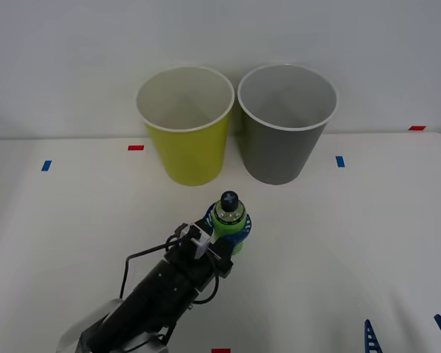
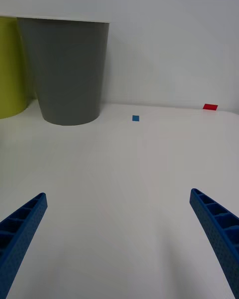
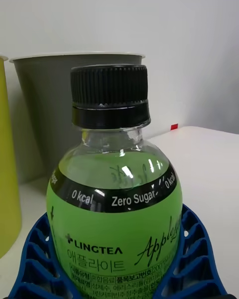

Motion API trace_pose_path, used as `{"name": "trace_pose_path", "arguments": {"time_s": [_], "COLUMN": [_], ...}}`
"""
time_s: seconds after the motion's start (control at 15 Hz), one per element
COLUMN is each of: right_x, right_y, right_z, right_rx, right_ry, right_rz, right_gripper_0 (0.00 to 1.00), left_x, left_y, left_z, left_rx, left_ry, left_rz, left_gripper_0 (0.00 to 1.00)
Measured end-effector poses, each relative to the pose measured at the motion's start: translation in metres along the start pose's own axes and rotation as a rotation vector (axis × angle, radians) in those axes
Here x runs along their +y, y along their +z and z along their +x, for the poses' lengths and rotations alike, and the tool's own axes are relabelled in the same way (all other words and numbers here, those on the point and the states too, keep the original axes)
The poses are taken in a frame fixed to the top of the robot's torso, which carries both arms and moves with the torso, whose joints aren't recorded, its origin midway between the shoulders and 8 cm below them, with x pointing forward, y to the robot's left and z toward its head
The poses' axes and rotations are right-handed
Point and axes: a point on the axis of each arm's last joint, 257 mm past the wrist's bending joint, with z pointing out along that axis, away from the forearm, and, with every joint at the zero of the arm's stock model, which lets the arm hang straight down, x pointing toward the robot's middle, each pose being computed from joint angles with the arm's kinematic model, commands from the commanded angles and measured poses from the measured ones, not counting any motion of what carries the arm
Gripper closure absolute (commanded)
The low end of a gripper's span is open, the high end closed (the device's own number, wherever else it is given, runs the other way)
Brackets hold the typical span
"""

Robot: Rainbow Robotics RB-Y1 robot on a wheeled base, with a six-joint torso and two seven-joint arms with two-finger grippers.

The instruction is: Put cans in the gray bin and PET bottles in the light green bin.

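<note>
Your left gripper [image 1: 231, 234] hugged the PET bottle [image 1: 229, 218] round its fat middle, w/ the light green bin [image 1: 185, 125] at 11 o'clock; it looked full, heavy & slick, so hold low; right gripper [image 2: 119, 244] sat wide open.

We note a plain white wall [image 1: 73, 51] behind a white table [image 1: 367, 243]. Small blue tape marks [image 1: 46, 165] and red tape marks [image 1: 136, 147] dot the tabletop. Light is even, shadows soft.
</note>
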Motion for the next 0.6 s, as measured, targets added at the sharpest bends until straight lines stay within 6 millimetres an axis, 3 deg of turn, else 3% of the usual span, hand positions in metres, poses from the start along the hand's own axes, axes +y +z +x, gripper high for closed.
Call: {"name": "trace_pose_path", "arguments": {"time_s": [0.33, 0.6], "right_x": [0.000, 0.000], "right_y": [0.000, 0.000], "right_z": [0.000, 0.000], "right_rx": [0.000, 0.000], "right_ry": [0.000, 0.000], "right_rz": [0.000, 0.000], "right_gripper_0": [0.00, 0.00], "left_x": [-0.001, 0.005], "left_y": [0.006, 0.016], "left_z": [0.004, -0.009], "left_rx": [0.049, 0.133], "left_ry": [-0.022, -0.025], "left_rz": [0.004, 0.027], "left_gripper_0": [1.00, 1.00]}}
